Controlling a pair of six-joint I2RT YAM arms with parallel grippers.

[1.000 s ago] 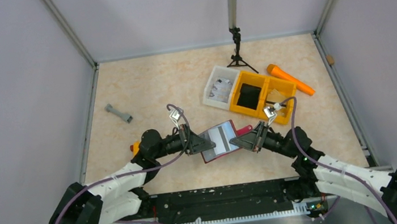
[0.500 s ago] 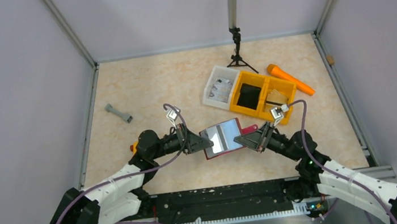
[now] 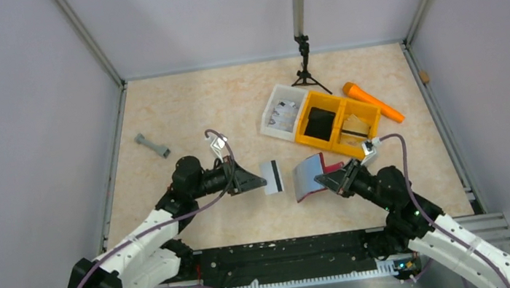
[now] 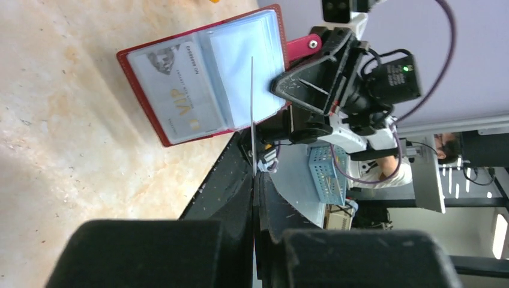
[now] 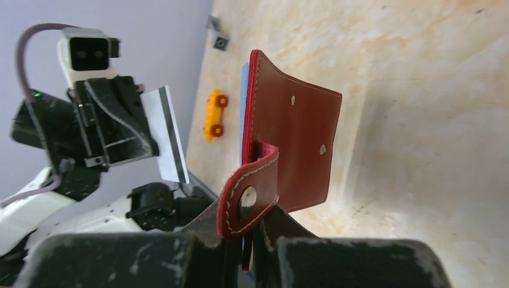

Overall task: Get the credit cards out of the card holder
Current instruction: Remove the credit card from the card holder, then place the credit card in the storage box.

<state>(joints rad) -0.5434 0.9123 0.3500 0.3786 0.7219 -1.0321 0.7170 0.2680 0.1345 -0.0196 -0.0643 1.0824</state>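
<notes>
In the top view my left gripper [image 3: 257, 183] is shut on a whitish credit card [image 3: 271, 176] with a black stripe, held free in the air left of the card holder. The left wrist view shows that card [image 4: 252, 114] edge-on. My right gripper [image 3: 327, 179] is shut on the dark red card holder [image 3: 309, 177], which hangs open above the table. Its clear sleeves face the left arm, and a pale card marked VIP [image 4: 174, 90] sits in one. In the right wrist view the holder's red back [image 5: 297, 135] and snap tab [image 5: 249, 192] rise from my right gripper [image 5: 258, 227].
A yellow-orange divided bin [image 3: 338, 123] and a white tray [image 3: 281, 114] stand behind the right gripper. An orange tool [image 3: 373, 102] lies beyond them. A tripod with a grey pole [image 3: 301, 32] stands at the back. A grey dumbbell-shaped piece [image 3: 152, 145] lies far left, a yellow toy car [image 5: 214, 114] near the left arm.
The left gripper has drawn the striped card out of the holder and moved left. The right gripper has carried the holder to the right, leaving a gap between them.
</notes>
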